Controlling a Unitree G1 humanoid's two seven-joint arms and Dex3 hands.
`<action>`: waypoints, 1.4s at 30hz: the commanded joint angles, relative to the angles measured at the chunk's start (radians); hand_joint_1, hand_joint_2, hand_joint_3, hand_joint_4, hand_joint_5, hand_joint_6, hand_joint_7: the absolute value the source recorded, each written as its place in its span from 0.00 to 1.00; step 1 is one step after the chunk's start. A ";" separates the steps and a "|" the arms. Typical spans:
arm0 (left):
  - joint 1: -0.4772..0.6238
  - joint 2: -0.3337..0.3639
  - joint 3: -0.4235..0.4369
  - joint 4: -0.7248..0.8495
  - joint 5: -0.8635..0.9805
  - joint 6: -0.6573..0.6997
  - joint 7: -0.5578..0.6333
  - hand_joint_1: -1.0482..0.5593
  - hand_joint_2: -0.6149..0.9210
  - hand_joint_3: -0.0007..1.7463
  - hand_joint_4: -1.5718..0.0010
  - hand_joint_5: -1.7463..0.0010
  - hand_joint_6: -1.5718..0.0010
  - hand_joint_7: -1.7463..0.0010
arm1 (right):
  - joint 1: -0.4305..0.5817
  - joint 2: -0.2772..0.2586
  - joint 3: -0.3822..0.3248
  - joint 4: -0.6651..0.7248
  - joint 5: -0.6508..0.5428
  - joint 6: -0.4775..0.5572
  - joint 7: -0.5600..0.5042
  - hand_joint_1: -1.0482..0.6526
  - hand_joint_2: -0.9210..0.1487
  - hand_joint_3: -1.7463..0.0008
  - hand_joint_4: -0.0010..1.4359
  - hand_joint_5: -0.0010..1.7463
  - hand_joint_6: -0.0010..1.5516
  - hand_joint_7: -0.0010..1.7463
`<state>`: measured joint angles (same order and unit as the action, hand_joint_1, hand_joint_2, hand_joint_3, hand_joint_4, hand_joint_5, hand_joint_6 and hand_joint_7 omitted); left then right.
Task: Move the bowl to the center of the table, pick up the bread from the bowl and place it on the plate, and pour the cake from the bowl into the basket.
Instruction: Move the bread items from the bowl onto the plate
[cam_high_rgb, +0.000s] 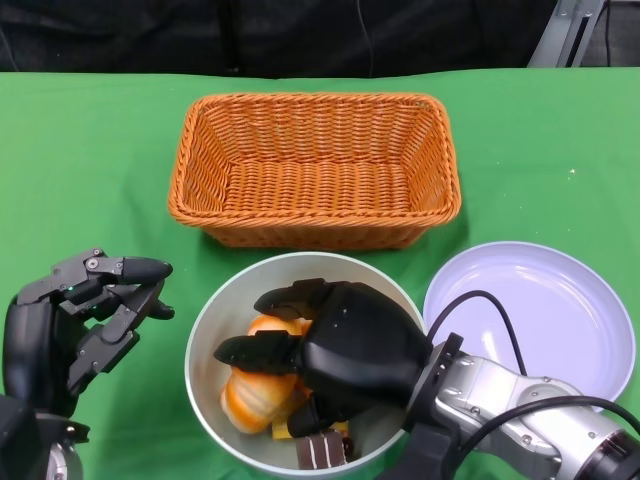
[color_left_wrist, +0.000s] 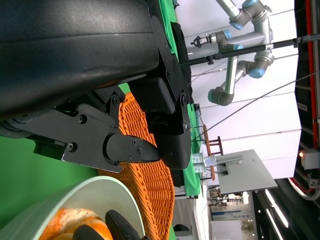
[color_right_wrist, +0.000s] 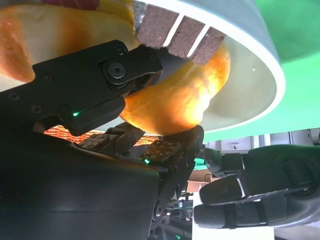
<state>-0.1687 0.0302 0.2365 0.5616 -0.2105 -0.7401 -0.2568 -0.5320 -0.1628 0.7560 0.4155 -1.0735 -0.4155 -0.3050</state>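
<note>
The pale bowl (cam_high_rgb: 215, 310) sits at the table's near middle, in front of the orange wicker basket (cam_high_rgb: 315, 165). Inside it lie orange-brown bread (cam_high_rgb: 250, 398) and a dark brown cake slice (cam_high_rgb: 320, 452). My right hand (cam_high_rgb: 350, 350) reaches into the bowl from the right, and its fingers close around the bread. The right wrist view shows the bread (color_right_wrist: 175, 105) pinched between the fingers of that hand (color_right_wrist: 100, 90), with the cake (color_right_wrist: 175, 30) against the bowl wall (color_right_wrist: 255, 75). To the left of the bowl, my left hand (cam_high_rgb: 90, 315) has its fingers together and holds nothing.
An empty lilac plate (cam_high_rgb: 560, 320) lies right of the bowl, close to my right forearm. The basket is empty. Green cloth covers the table. In the left wrist view, the basket (color_left_wrist: 150, 190) and the bowl rim (color_left_wrist: 95, 192) lie beyond my left hand (color_left_wrist: 125, 125).
</note>
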 joint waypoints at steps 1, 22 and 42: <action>0.007 0.009 0.000 -0.021 -0.030 0.000 -0.015 0.50 1.00 0.14 0.44 0.31 0.33 0.62 | 0.001 -0.006 0.022 0.046 -0.016 0.017 0.002 0.20 0.02 1.00 0.52 0.02 0.44 0.01; -0.001 0.007 0.005 0.007 -0.028 -0.019 -0.003 0.53 1.00 0.14 0.43 0.30 0.33 0.61 | -0.082 0.021 0.049 0.303 0.029 -0.168 -0.407 0.42 0.07 1.00 0.65 0.58 0.78 0.01; -0.022 0.012 0.018 0.071 -0.031 -0.032 0.003 0.54 1.00 0.15 0.45 0.31 0.33 0.62 | -0.089 -0.004 -0.076 0.291 0.182 -0.331 -0.394 0.52 0.02 0.99 0.62 0.57 0.80 0.01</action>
<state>-0.1854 0.0291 0.2448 0.6215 -0.2341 -0.7630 -0.2606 -0.6272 -0.1485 0.7038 0.7254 -0.9183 -0.7346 -0.7053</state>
